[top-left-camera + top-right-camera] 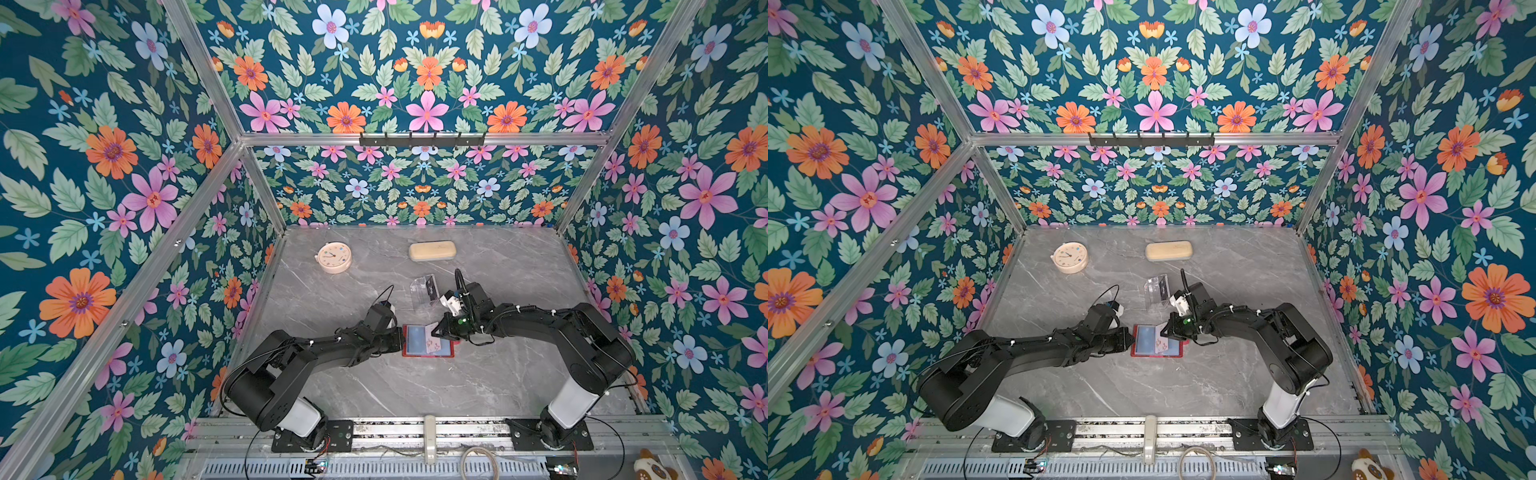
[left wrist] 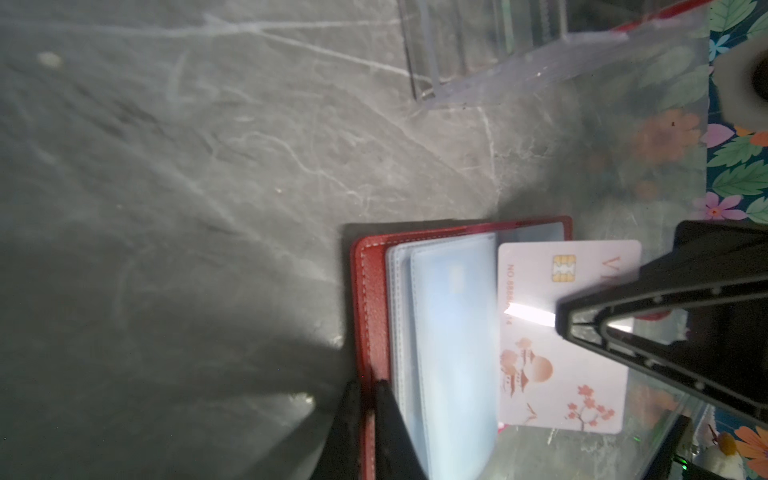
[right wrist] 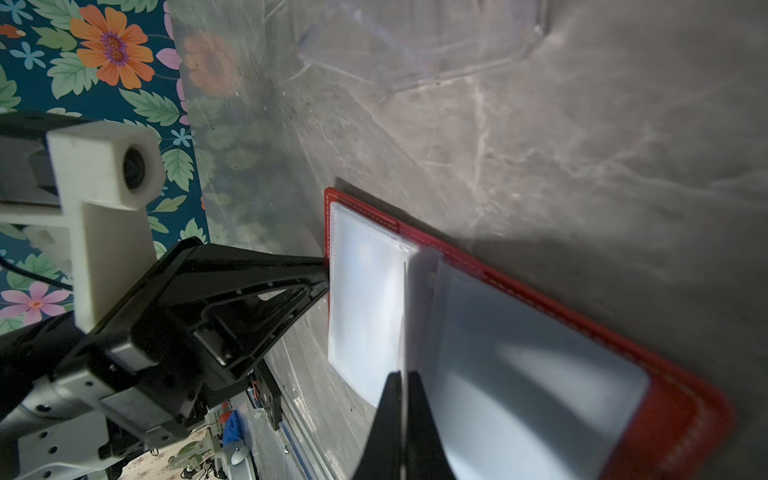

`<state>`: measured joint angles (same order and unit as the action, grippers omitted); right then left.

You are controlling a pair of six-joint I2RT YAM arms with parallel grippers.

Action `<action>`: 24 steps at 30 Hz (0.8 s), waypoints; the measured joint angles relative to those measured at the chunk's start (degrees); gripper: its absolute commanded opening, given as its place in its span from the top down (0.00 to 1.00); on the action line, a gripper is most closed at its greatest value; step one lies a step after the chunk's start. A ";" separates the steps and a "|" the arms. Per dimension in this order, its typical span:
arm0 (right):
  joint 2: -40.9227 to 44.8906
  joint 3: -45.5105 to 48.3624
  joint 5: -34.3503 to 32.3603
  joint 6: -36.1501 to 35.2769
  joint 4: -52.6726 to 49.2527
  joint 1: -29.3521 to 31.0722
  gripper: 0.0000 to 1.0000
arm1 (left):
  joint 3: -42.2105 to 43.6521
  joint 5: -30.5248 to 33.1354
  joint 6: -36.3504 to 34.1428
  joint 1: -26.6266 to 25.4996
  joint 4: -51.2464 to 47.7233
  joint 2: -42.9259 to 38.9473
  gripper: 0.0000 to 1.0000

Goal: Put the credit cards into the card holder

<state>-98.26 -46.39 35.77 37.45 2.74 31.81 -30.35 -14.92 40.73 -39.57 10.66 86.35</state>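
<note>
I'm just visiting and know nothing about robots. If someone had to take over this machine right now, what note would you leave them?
Left gripper: shut on the cover edge of the open card holder, holding it in place.
Right gripper: shut on the pale pink card, held over the holder's other half with its edge at the sleeves; it does not look inserted yet.
Done: a blue card sits in a sleeve.
Left: seat the pink card. A black card stands in the clear stand behind.

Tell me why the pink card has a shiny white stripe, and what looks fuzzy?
Left wrist view: glare streaks the pale pink flowered plastic card. Right wrist view: the clear sleeves of the red leather-look card holder look fuzzy and washed-out.
</note>
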 measured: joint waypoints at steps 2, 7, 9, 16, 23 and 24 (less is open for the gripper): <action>0.00 0.00 0.02 0.04 0.00 0.00 1.00 | 0.00 0.09 0.00 -0.09 -0.02 0.04 0.91; 0.02 0.09 0.02 0.37 0.15 0.00 1.00 | 0.00 0.50 0.00 -0.11 -0.09 0.04 0.95; 0.11 0.31 0.00 0.59 0.48 -0.02 1.00 | 0.00 0.83 0.00 -0.15 -0.20 0.04 0.97; 1.38 3.26 0.17 2.95 3.69 -0.92 1.00 | 0.15 1.27 0.00 -0.24 -0.17 -0.07 1.00; 2.36 6.84 0.26 5.90 8.26 -1.84 1.00 | 0.52 1.53 0.00 -0.33 -0.24 -0.44 1.00; 2.36 7.32 0.35 6.14 9.22 -1.88 1.00 | 0.52 1.53 0.00 -0.33 -0.24 -0.44 1.00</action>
<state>-95.90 -39.07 36.12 43.59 11.97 29.93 -29.82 -13.39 40.73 -39.90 10.41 85.91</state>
